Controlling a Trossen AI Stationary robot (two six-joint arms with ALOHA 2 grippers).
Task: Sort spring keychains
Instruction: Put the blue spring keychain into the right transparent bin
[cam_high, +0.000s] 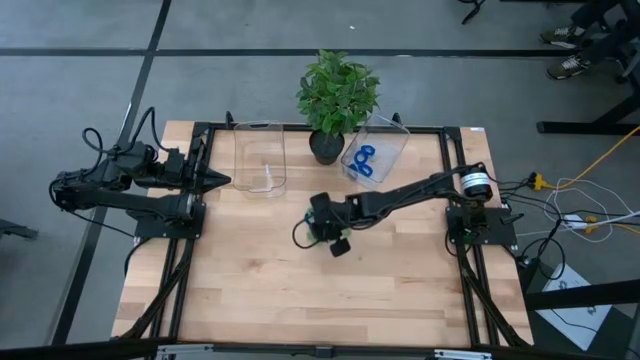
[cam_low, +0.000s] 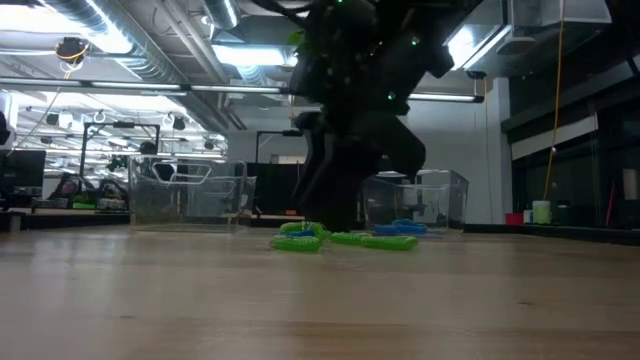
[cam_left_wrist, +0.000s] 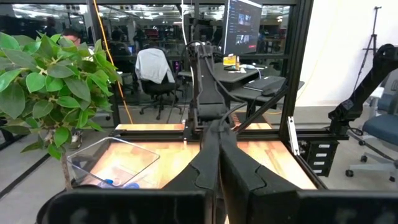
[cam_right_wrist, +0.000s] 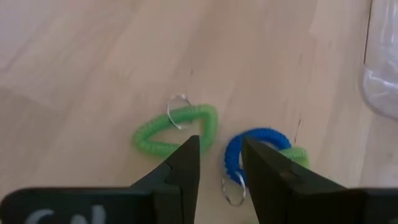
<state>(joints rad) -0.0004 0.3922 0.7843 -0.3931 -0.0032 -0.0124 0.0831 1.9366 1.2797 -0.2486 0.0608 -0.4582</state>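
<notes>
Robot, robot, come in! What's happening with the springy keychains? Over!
Right tool open, low over green coiled keychain and blue coiled keychain. Left tool shut, parked at table edge. Nothing blocking.

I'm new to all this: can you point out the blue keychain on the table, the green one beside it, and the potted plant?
blue keychain (cam_right_wrist: 252, 144): right wrist view, on its coil.
green keychain (cam_right_wrist: 208, 122): right wrist view, on its coil.
potted plant (cam_high: 337, 88): high view, on its leaves.
</notes>
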